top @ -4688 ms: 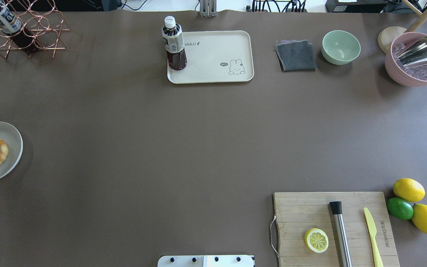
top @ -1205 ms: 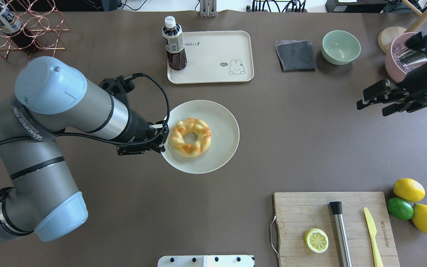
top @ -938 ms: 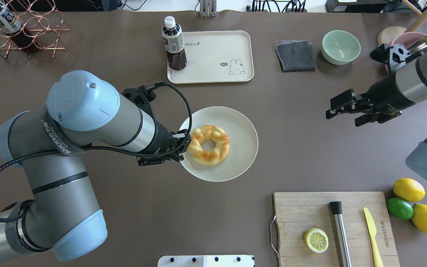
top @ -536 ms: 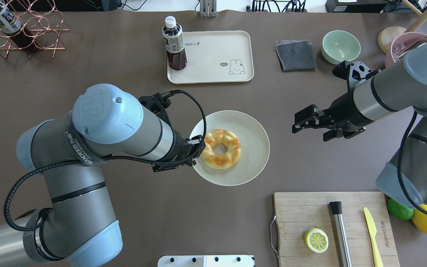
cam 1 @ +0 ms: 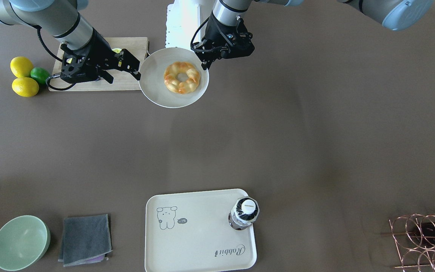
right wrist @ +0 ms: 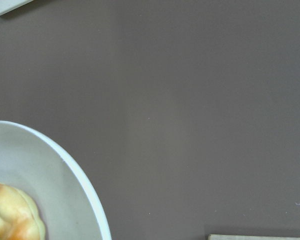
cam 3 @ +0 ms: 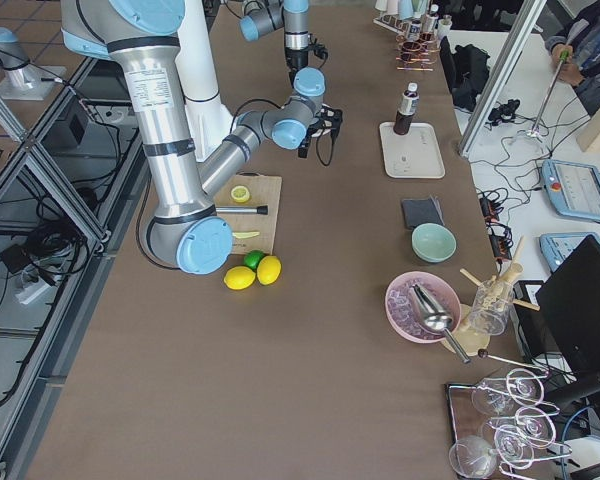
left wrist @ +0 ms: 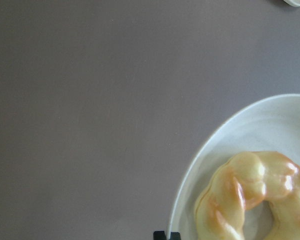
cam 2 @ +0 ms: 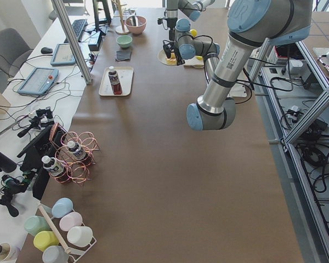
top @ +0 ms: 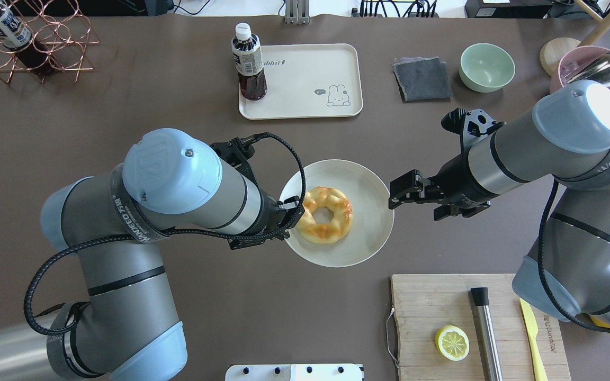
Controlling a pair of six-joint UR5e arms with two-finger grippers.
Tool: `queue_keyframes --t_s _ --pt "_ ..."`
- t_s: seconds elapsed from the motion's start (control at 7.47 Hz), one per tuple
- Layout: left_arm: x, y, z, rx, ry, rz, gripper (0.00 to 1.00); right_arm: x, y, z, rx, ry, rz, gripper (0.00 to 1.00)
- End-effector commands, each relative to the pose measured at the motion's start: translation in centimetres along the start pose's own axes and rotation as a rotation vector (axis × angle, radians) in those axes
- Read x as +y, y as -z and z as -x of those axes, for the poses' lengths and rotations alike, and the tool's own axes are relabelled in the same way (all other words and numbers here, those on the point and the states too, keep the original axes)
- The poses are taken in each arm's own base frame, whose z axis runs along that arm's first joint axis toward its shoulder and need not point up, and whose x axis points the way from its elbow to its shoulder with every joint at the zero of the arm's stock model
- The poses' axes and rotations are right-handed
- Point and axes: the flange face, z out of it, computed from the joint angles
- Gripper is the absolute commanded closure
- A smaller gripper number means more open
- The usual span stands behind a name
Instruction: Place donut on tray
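The donut (top: 327, 214) is a golden twisted ring lying on a round off-white plate (top: 360, 180). My left gripper (top: 288, 211) is shut on the plate's left rim and holds it over the middle of the table. My right gripper (top: 392, 198) is open, its fingers at the plate's right rim. In the front view the donut (cam 1: 182, 77), plate (cam 1: 153, 83), left gripper (cam 1: 204, 62) and right gripper (cam 1: 136, 70) show the same. The cream rabbit tray (top: 310, 69) lies at the far side with a dark drink bottle (top: 249, 63) standing on its left end.
A wooden cutting board (top: 442, 301) at the near right carries a lemon half (top: 451, 342), a steel muddler (top: 486, 328) and a yellow knife (top: 531, 330). A grey cloth (top: 422, 78) and green bowl (top: 487, 66) lie right of the tray. A copper rack (top: 45, 42) stands far left.
My left arm has carried the plate with the donut from the table's far left to the middle. My right arm has swung in leftward until its open fingers reach the plate's right rim.
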Motion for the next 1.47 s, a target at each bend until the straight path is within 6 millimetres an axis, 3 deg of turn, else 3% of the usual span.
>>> queue_keyframes --t_s 0.0,0.27,0.4,0.67,0.8,1.34 --pt "0.0 -0.1 -0.1 0.000 0.001 -0.002 1.00 1.1 -0.4 0.7 -0.006 0.006 0.014 0.05" --pt "0.3 0.2 -0.6 0.010 -0.003 0.001 1.00 1.6 -1.3 1.1 0.001 0.017 0.007 0.26" --pt "0.4 0.3 -0.7 0.011 -0.003 0.001 1.00 1.8 -1.4 1.3 0.000 0.020 0.009 0.43" --pt "0.3 0.1 -0.6 0.008 -0.002 0.002 1.00 2.3 -1.6 1.6 -0.006 0.030 0.020 0.86" --pt "0.4 0.2 -0.6 0.009 -0.003 0.003 1.00 2.4 -1.7 1.7 -0.008 0.033 0.024 1.00" --pt "0.4 0.4 -0.7 0.015 -0.005 0.004 1.00 2.9 -1.6 2.7 -0.025 0.047 0.032 1.00"
